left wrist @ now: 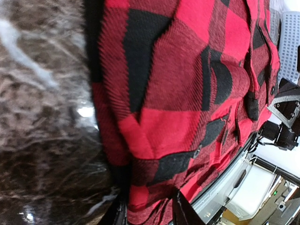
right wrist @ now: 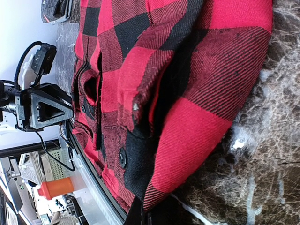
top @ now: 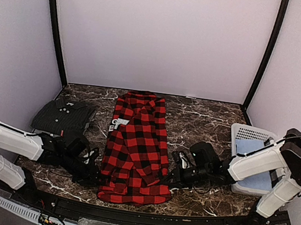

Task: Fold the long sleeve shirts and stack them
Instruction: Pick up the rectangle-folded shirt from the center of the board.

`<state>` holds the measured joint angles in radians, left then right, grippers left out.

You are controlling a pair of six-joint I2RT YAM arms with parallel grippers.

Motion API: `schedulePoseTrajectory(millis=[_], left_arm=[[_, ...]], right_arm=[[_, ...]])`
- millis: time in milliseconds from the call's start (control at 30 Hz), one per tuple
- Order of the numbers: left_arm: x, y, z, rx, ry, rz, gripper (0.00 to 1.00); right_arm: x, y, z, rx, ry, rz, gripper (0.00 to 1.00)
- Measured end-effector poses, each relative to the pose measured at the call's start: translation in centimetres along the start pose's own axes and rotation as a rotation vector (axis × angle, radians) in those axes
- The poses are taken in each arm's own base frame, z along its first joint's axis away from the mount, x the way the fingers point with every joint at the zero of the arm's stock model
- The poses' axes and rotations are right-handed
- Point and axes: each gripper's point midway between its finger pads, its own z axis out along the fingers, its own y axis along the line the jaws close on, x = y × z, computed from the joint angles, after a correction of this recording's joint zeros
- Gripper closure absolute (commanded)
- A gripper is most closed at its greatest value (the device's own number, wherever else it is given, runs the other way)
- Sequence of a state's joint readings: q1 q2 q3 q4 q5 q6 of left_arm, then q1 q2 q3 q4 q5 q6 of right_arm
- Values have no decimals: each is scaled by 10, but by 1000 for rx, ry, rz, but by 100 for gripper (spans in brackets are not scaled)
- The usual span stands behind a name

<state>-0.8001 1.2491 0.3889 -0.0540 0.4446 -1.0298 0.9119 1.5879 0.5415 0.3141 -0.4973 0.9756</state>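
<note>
The red-and-black flannel shirt (top: 134,149) lies as a long folded strip down the middle of the marble table (top: 205,119). A white-lettered patch shows at its left edge. The dark charcoal shirt (top: 64,116) lies folded at the back left. My left gripper (top: 93,178) is at the flannel's near-left corner. In the left wrist view its fingers (left wrist: 185,212) stand apart with the flannel's (left wrist: 187,84) hem between them, so this gripper (left wrist: 150,212) is open. My right gripper (top: 171,177) is at the near-right edge, and in its wrist view it (right wrist: 150,216) is shut on the flannel's (right wrist: 187,93) edge.
A white slatted basket (top: 238,130) holding a light blue cloth (top: 248,147) stands at the right, under the right arm. Pale walls close in the back and both sides. A rail (top: 126,212) runs along the near edge.
</note>
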Motion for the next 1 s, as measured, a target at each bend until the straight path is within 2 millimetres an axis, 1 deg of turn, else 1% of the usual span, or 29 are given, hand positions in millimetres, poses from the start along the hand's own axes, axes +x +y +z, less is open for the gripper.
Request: schedulePoseTrajectory(millis=[33,67,100,133,200,267,400,467,567,667,800,867,933,1000], left_arm=[[1,-1,2,-3,3,3,75],[1,-1,3,-4,5,1,80],[2,-1,4,-8,7,4,83],[2,-2,5,-11,8,0,89],[2,-1,8,-18,10,-4,95],[2,0,9,-23,12,-10,100],[2,-3,7,-34,16,-13,100],[1,-8,4,-26,14,-11,100],[-1,-24,-4,15,3,0,100],[-3,-40,-11,62,-2,6,100],[-5,-51,-14,106,7,-5,100],[-9,-54,-16,128,5,-23,100],[-17,-60,-20,166,-7,-49,100],[-30,-66,-27,213,-30,-79,100]], right_arm=[[0,0,0,0,0,2,100],[0,0,0,0,0,3,100],[0,0,0,0,1,3,100],[0,0,1,0,1,3,100],[0,0,1,-1,1,3,100],[0,0,1,-3,0,2,100],[0,0,1,-4,1,6,100],[0,1,1,-5,2,14,100],[0,3,-1,-13,0,36,100],[-3,10,-4,-30,-7,60,100],[-11,26,-7,-65,-23,82,100],[-18,33,-9,-83,-36,96,100],[-24,39,-11,-100,-47,108,100],[-33,43,-14,-115,-65,117,100]])
